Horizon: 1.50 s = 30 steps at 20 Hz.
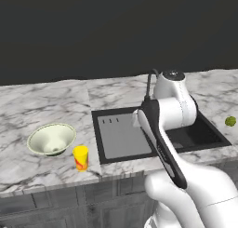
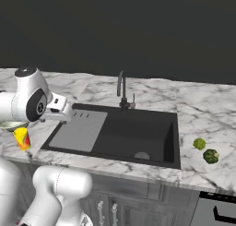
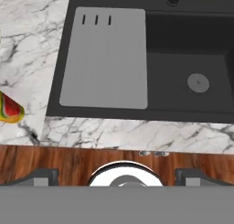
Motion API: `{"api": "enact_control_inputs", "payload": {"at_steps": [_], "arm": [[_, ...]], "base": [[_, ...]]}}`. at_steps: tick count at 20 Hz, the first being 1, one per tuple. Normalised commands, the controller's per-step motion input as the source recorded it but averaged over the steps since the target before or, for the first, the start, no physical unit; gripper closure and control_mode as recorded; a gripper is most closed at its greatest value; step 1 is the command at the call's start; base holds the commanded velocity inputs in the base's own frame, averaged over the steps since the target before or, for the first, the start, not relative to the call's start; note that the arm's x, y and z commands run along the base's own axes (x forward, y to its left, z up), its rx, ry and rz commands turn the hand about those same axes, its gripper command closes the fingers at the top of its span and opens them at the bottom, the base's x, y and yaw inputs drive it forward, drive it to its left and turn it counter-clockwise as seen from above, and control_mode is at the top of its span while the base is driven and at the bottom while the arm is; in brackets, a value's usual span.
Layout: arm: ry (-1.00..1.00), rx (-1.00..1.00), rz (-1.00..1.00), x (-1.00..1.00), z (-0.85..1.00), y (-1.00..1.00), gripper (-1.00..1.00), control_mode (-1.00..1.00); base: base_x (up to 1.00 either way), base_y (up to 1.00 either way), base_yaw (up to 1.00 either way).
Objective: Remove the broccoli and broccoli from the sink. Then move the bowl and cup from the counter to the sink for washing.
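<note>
The black sink [image 2: 138, 133] holds nothing but its drain; its grey panel [image 3: 105, 58] lies on the left. Both broccoli florets rest on the counter [image 2: 207, 110] right of the sink, one yellowish-green [image 2: 199, 144] and one darker [image 2: 211, 156]; one floret [image 1: 230, 121] shows at the right edge of the left base view. The pale bowl [image 1: 51, 138] and the yellow cup [image 1: 81, 157] stand left of the sink; the cup [image 3: 9, 109] also shows in the hand view. My gripper [image 3: 118, 176] hovers open and empty above the sink's front left, looking down on it.
A dark gooseneck tap [image 2: 122, 91] rises behind the sink. Grey cabinet fronts [image 1: 69, 199] run under the counter edge. A dark appliance corner [image 2: 219, 211] sits at the lower right. My own arm hides part of the basin in the left base view.
</note>
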Motion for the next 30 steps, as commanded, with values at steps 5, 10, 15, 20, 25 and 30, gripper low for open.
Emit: {"api": "enact_control_inputs", "payload": {"at_steps": [5, 10, 15, 20, 25, 30], "arm": [[0.00, 0.00, 0.00, -0.05, 0.00, 0.37, -1.00, -1.00], [0.00, 0.01, 0.00, -0.03, 0.00, 0.35, -1.00, -1.00], [0.00, 0.03, 0.00, -0.05, 0.00, 0.31, -1.00, -1.00], [0.00, 0.03, 0.00, -0.06, 0.00, 0.29, -1.00, -1.00], [0.00, 0.03, 0.00, -0.04, 0.00, 0.29, -1.00, -1.00], [0.03, 0.04, 0.00, -0.02, 0.00, 0.27, -1.00, -1.00]], "base": [[0.00, 0.00, 0.00], [0.00, 0.00, 0.00], [0.00, 0.00, 0.00], [0.00, 0.00, 0.00], [0.00, 0.00, 0.00], [0.00, 0.00, 0.00]]}}
